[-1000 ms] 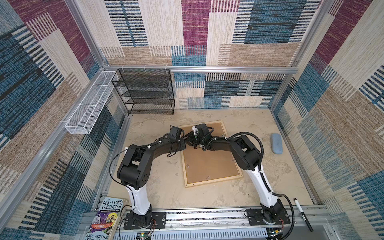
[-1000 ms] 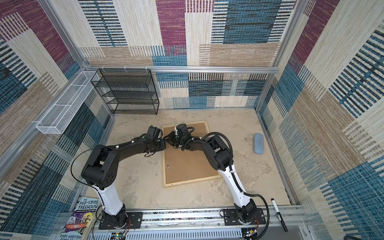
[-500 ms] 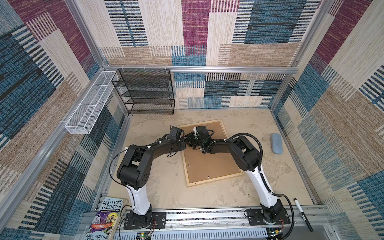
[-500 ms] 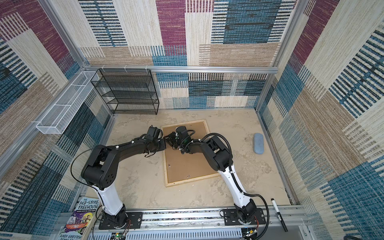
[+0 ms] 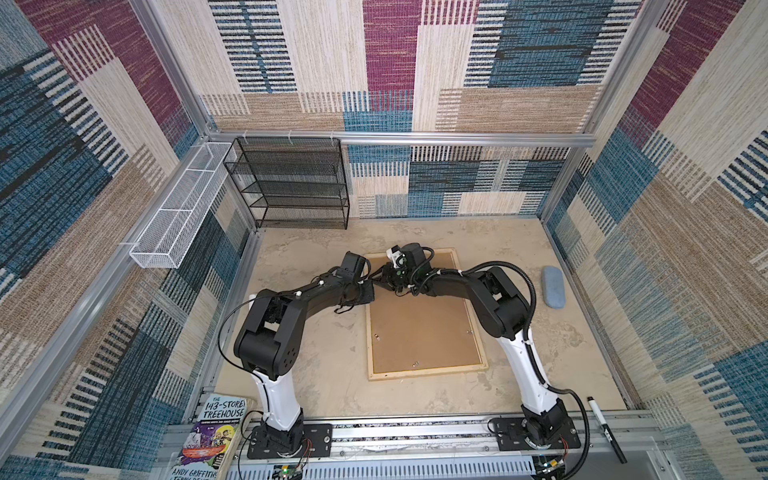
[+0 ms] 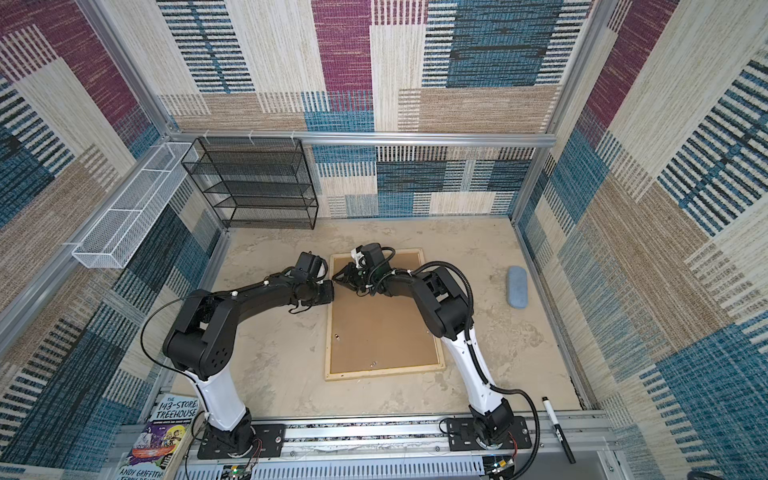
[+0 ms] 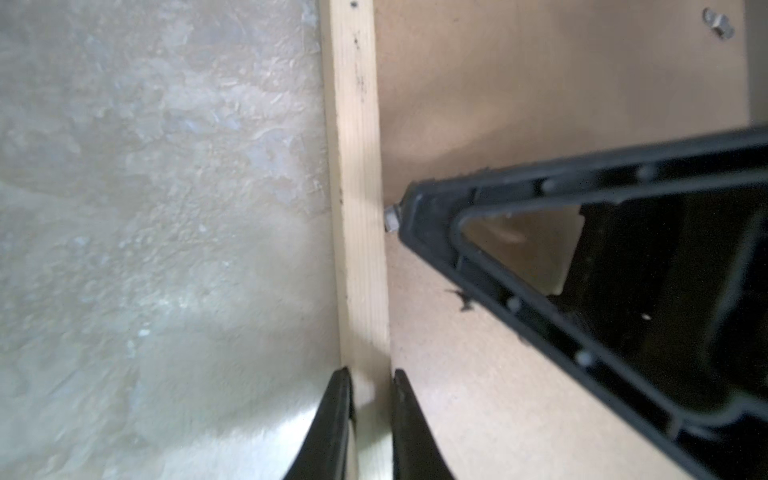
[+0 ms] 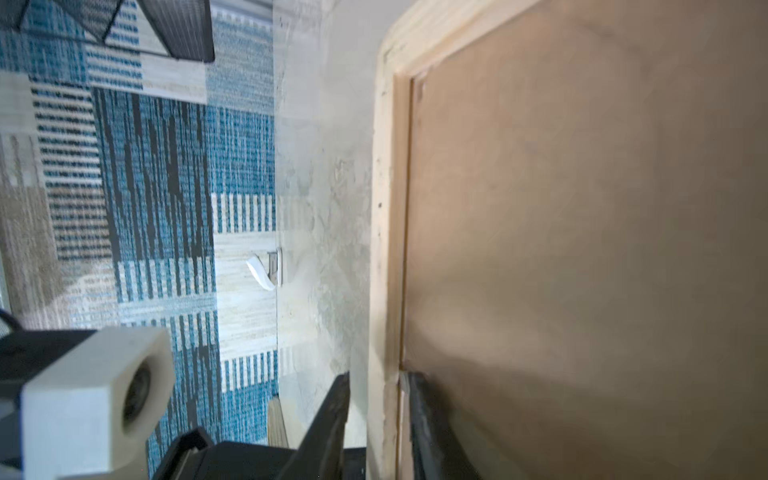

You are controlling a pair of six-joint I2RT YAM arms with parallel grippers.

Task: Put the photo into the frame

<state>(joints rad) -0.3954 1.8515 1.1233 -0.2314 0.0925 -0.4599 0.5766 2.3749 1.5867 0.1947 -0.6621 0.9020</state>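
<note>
Left wrist view: note left gripper (image 7: 368,374) clamped on frame (image 7: 357,166) rail. Right wrist view: note right gripper (image 8: 377,376) astride it, slightly parted. In both top views, find frame back-up on beige tabletop (image 5: 332,374), patchwork walls (image 5: 374,62) around.

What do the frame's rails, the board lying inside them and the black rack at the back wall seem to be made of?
The frame rails: pale, unfinished-looking wood, matt, with visible straight grain. The board: brown hardboard or fibreboard by its look, smooth and matt, no grain. The rack: probably black-coated metal wire mesh; you see through its fine net.
</note>
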